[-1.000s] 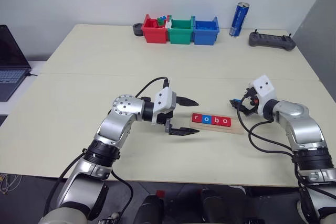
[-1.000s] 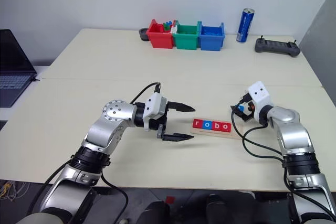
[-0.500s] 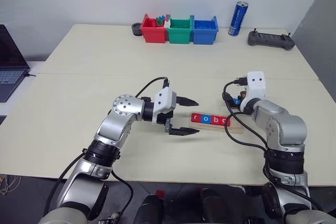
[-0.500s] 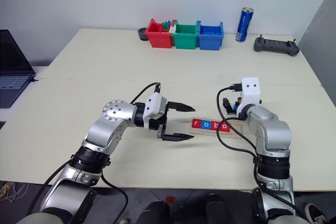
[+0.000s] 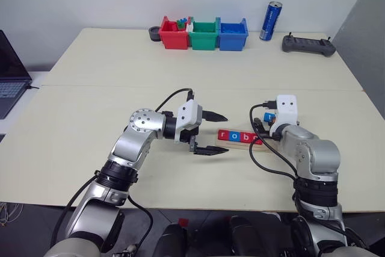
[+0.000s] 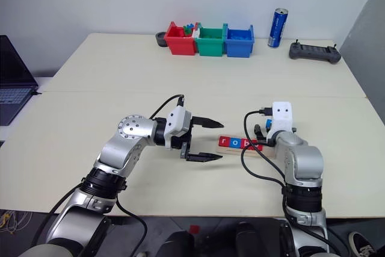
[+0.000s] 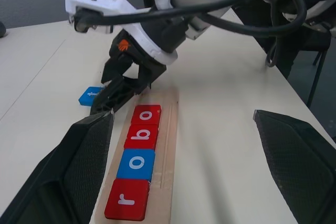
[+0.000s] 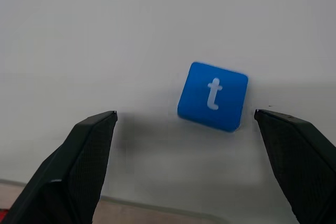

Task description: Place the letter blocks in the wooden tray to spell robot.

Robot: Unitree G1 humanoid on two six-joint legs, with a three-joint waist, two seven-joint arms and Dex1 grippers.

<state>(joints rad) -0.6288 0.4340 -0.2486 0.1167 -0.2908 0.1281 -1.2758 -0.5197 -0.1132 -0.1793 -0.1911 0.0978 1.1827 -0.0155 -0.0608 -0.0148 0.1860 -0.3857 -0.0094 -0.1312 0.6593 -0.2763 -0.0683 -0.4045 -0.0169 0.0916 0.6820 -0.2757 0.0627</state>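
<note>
the bench [image 5: 90,88] carries the wooden tray [image 7: 169,129], which holds four letter blocks [image 7: 139,135] reading r, o, b, o. the blue t block [image 8: 212,96] lies flat on the bench just beside the tray's far end. the left tool [image 5: 212,133] hangs spread and empty near the r end. the right tool [image 8: 189,166], jaws wide, empty, looks down at the t. best to centre it over the tile, square to its edges, then descend. a second ago that arm reached in from further right; it has swung inward.
</note>
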